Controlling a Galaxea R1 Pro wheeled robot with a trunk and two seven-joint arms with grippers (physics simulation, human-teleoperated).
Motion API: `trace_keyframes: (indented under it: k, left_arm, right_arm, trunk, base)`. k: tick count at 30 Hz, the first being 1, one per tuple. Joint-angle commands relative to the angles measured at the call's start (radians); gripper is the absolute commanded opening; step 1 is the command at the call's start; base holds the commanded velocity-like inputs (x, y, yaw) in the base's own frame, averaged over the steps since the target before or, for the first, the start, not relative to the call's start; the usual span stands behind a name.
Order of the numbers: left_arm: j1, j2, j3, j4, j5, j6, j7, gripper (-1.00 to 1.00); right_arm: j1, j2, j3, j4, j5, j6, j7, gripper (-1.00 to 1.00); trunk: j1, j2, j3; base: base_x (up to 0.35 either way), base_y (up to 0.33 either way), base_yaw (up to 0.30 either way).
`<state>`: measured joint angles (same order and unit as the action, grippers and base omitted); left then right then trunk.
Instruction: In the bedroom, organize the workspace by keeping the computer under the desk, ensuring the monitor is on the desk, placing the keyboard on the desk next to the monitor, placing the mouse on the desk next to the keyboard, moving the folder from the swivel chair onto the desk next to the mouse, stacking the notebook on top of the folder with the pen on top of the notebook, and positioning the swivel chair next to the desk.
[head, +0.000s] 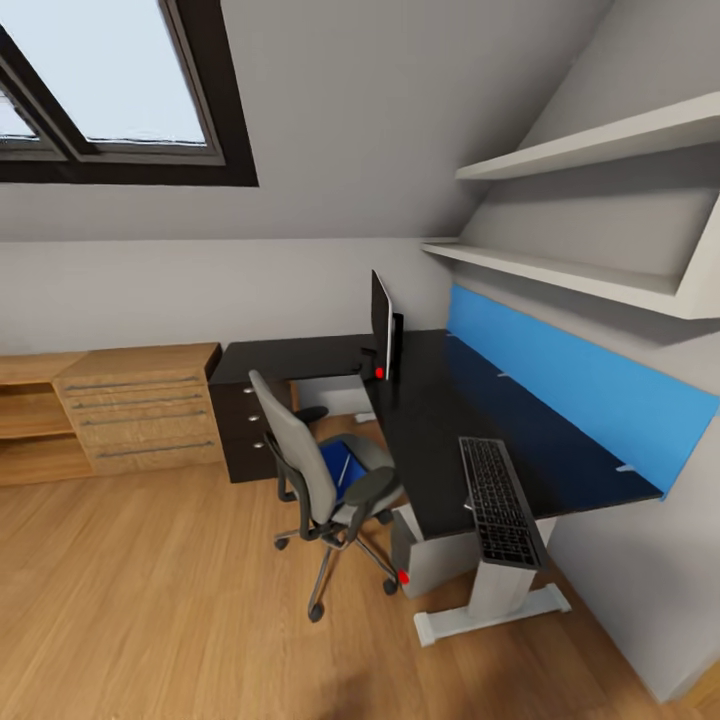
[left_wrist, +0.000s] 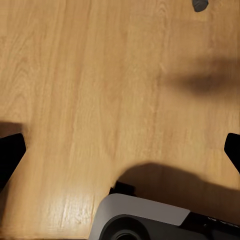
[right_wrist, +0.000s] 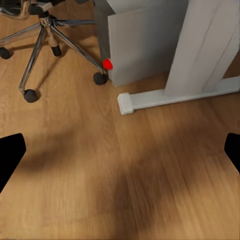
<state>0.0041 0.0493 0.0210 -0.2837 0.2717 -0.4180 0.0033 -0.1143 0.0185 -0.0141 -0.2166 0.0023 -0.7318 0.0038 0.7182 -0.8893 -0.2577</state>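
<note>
The blue folder (head: 338, 466) lies on the chair (head: 325, 478) seat, right beside the desk (head: 440, 420). Both grippers (left_wrist: 120, 150) (right_wrist: 120, 150) hang over bare floor, fingers spread wide. I'd roll closer first, then reach in slowly past the armrest.

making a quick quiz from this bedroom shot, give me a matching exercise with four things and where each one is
Things:
1. keyboard
2. folder
3. monitor
4. computer

Places:
A. on the swivel chair seat
B. on the floor under the desk
C. standing near the desk's inner corner
D. at the desk's near end, overhanging its edge

Pairs: 1-D, 2-A, 3-C, 4-B
</note>
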Motion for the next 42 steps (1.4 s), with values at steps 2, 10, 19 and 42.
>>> trace_keyframes:
  k: [2,10,19,42]
  left_arm:
    - [0.0,0.0,0.002,-0.002,0.0,-0.001,0.0,1.0]
    - [0.0,0.001,0.004,-0.002,0.0,-0.001,0.001,1.0]
    - [-0.001,-0.004,0.005,-0.007,0.004,-0.007,-0.001,1.0]
    - [-0.003,-0.022,0.004,-0.029,0.004,-0.011,0.002,1.0]
  right_arm:
    - [-0.001,0.0,-0.001,0.002,0.002,-0.003,0.001,1.0]
    - [-0.001,0.001,-0.001,0.003,0.004,-0.003,0.001,1.0]
    - [0.001,0.004,-0.004,0.01,-0.003,-0.009,-0.002,1.0]
    - [0.0,0.015,-0.004,0.034,0.002,-0.023,-0.002,1.0]
  trunk:
    - [0.0,-0.001,-0.001]
    - [0.0,-0.001,-0.001]
    - [0.0,-0.001,-0.001]
    - [0.073,-0.134,-0.061]
  base:
    - [0.0,0.0,0.275]
    - [0.0,0.0,0.273]
    - [0.0,0.0,0.076]
    - [0.0,0.0,0.0]
